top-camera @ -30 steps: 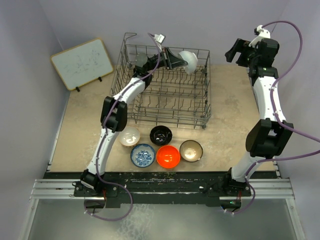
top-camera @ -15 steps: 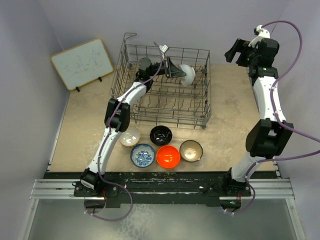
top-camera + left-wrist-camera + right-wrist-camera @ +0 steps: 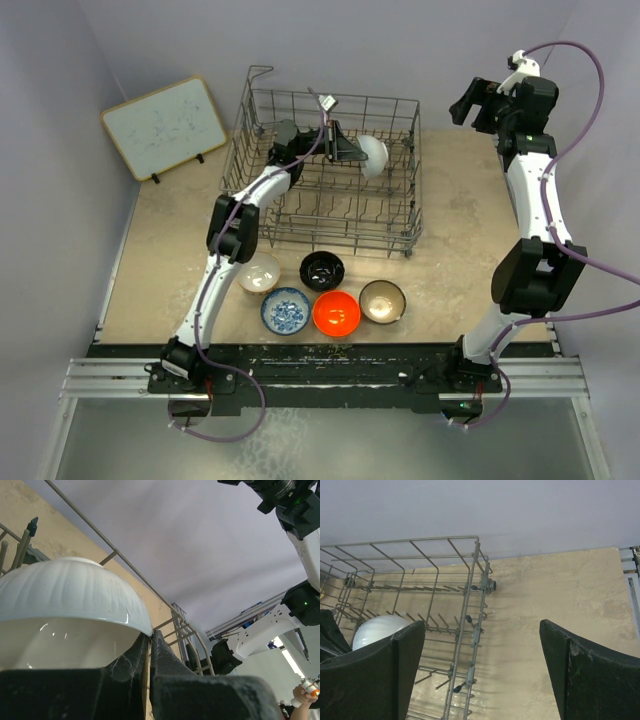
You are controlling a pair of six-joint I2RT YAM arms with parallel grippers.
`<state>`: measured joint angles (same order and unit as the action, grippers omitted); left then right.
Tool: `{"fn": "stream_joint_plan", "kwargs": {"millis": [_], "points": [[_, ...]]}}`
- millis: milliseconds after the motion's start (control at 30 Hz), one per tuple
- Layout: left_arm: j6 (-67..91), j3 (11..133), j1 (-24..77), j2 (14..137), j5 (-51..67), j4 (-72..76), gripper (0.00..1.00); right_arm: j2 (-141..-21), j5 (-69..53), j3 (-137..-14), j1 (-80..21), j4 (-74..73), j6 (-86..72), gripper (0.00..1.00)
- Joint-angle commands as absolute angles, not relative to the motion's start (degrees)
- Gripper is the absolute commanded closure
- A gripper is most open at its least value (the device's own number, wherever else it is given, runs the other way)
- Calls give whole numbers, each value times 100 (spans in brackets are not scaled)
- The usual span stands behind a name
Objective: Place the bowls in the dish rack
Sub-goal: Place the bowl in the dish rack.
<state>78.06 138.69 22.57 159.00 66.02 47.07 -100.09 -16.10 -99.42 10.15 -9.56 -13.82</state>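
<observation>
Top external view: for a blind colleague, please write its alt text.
The left hand, shut on the white bowl, holds it inside the grey wire dish rack. Five other bowls sit on the table before it; the right hand hangs raised, off to the right.

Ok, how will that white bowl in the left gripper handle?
Likely rigid and breakable: the white bowl looks like glazed ceramic. It may slip, since the left gripper pinches only its glossy rim. Released, its round side could roll against the dish rack tines.

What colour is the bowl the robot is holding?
White. The bowl shows best in the left wrist view.
</observation>
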Motion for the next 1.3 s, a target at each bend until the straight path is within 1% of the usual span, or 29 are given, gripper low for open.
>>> {"fn": "stream_joint_plan", "kwargs": {"millis": [0, 200, 400, 533, 767, 900, 1133, 1267], "points": [[8108, 13502, 2262, 14863, 6879, 5764, 100, -9780, -1653, -10062, 1037, -756, -1309, 3], [8634, 13070, 2275, 14478, 6831, 6487, 100, -9709, -1585, -10085, 1037, -779, -1356, 3], [8737, 13418, 2450, 14547, 6806, 6520, 100, -9601, -1433, -10097, 1037, -862, -1323, 3], [8991, 13493, 2614, 14594, 6817, 6803, 100, -9548, -1341, -10158, 1032, -939, -1301, 3], [9815, 13028, 2777, 14635, 6569, 7820, 100, -9451, -1268, -10165, 1037, -1009, -1309, 3], [10057, 12880, 2939, 14686, 6472, 8161, 100, -9390, -1214, -10160, 1037, -1052, -1296, 3], [9971, 12215, 3113, 14521, 6426, 8195, 100, -9274, -1213, -10160, 1037, -1091, -1283, 3], [9956, 12123, 3161, 14599, 6448, 8071, 100, -9253, -1229, -10154, 1037, -1089, -1299, 2]]}}
